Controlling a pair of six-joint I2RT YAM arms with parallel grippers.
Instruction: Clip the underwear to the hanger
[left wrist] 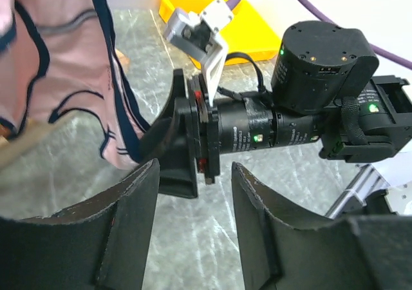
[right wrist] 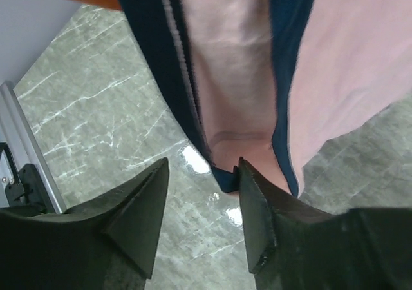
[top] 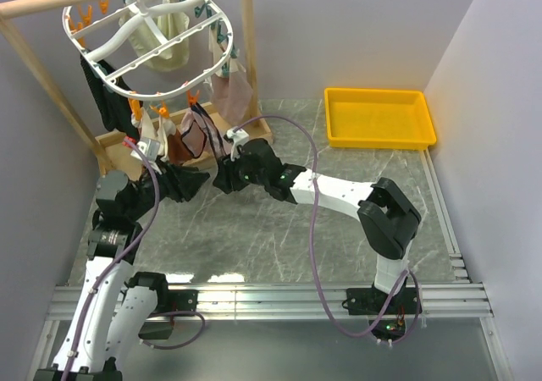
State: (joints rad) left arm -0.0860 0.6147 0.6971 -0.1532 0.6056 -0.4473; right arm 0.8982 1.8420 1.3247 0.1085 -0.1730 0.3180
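- Underwear (right wrist: 232, 77) hung straight ahead of the right hand (right wrist: 203, 169), long axis vertical. Its navy-trimmed lower end dipped toward the gap between the fingers and lay just beside the inner edge of one finger. Whether it touched could not be told.
- Right hand stood half open, gripping nothing.
- Left hand (left wrist: 195, 174) was likewise half open and empty. From it the underwear lay ahead and off to the left. The right hand's fingers sat directly in front of it, with the yellow tray (left wrist: 254, 35) far beyond.
- Right hand seemed the nearer of the two and the better lined up with the cloth's lower edge.
- Above both hands, the hanger (top: 114, 34) dangled orange pins (top: 135, 108) from its near rim, and the underwear hung below that rim. How many pins held it could not be made out.
- Table (right wrist: 96, 129) under the hands was glossy, marble-patterned grey-green. The two hands faced each other closely, so sideways room looked tight.
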